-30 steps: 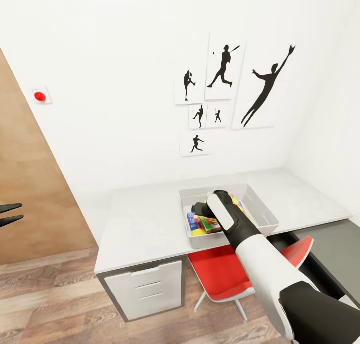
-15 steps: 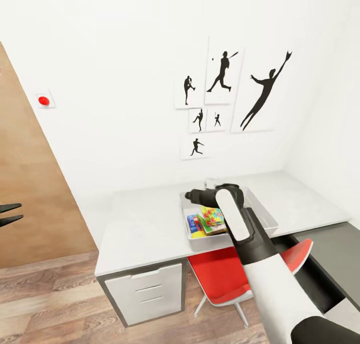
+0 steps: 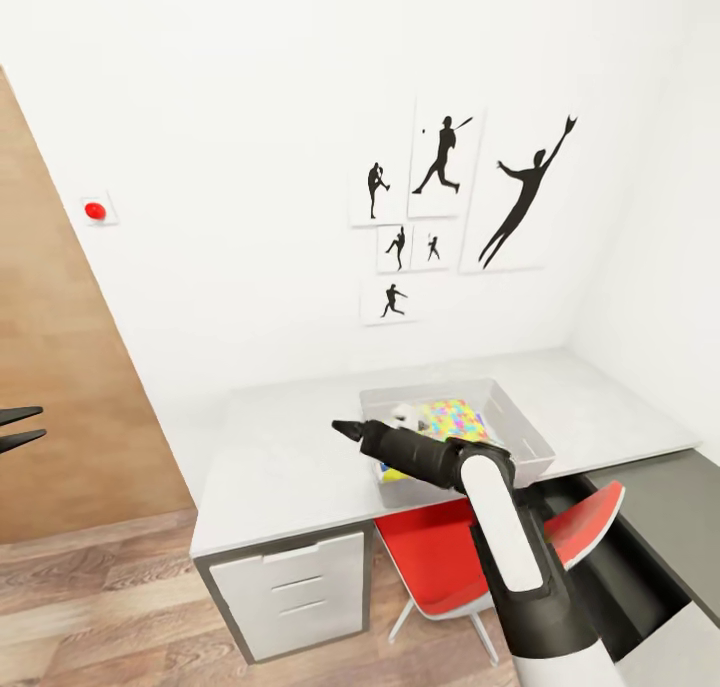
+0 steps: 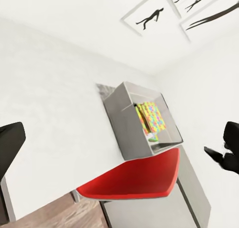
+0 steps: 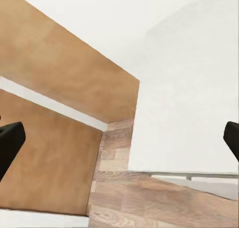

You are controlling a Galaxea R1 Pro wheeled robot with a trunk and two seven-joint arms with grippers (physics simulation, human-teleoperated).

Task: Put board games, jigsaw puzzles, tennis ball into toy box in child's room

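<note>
right arm [image 3: 450,462] covers the toy box [image 3: 525,422] front | left pincer [image 3: 20,428] cut by edge | red chair [image 3: 450,557] half under desk [image 3: 280,457]

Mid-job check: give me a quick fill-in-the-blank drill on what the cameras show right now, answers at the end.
1. The jigsaw puzzle lies inside the ____.
2. The toy box stands on the ____.
3. Under the table, below the box, stands a chair whose seat is coloured ____.
4. The right gripper hangs over the table with its jaws ____.

Missing words: toy box; table; red; open
</note>
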